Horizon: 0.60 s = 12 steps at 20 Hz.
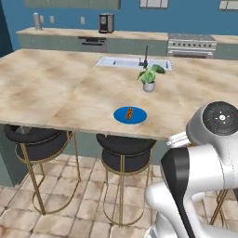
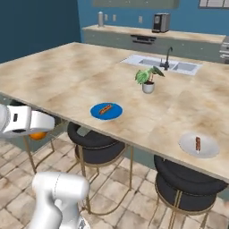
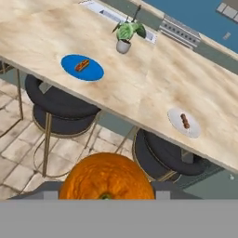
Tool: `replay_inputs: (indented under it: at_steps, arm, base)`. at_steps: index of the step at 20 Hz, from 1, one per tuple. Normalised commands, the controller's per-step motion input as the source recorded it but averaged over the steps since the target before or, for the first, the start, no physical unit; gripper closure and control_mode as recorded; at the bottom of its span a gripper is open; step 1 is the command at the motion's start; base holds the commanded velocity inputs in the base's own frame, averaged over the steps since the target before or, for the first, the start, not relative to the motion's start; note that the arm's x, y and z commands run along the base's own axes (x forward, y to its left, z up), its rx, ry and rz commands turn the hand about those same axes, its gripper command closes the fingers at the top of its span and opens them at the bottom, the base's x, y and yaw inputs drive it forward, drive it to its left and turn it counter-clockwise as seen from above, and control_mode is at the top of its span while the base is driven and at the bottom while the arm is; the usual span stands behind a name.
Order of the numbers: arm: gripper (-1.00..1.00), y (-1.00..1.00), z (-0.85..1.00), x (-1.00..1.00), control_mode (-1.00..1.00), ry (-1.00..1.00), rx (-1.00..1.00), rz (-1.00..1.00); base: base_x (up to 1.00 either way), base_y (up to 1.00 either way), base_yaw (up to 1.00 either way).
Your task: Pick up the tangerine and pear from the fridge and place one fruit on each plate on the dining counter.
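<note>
A simulated kitchen seen from behind a white robot arm. In the hand view, a small round bright-orange tangerine [image 3: 106, 176] fills the lower middle, pressed close to the camera; the gripper [image 3: 106, 193] is closed around it, though the finger tips themselves are hidden behind the fruit. In the right base view, a sliver of that tangerine [image 2: 38, 135] peeks out beneath the white forearm at the left edge, low beside the counter.

Ahead stretches the large dining counter [image 2: 67, 76] with a beige marbled stone top. On it lies a flat round bright blue plate [image 2: 106, 111] near the front edge, carrying a small elongated orange-red sausage-like piece [image 2: 105, 109]. Well apart to the right sits a flat round white plate [image 2: 199, 146], with a darker reddish-brown sausage-like piece [image 2: 197, 143] on it. A leafy green potted plant [image 2: 148, 79] in a pale pot stands farther back, near a steel sink [image 2: 162, 64]. Black round-cushioned stools with thin brass legs [image 2: 96, 145] are partly tucked under the counter edge.
</note>
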Motion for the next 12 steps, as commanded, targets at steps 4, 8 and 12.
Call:
replay_inputs:
  at_steps: [4,8,12]
  arm:
    - [1.00,0.00,0.00,0.00,1.00,0.00,0.00,0.00]
    - [1.00,0.00,0.00,0.00,1.00,0.00,0.00,0.00]
    - [1.00,0.00,0.00,0.00,1.00,0.00,0.00,0.00]
  base:
    - [0.83,0.64,-0.45]
    - [0.86,0.50,-0.43]
    - [0.96,0.20,-0.37]
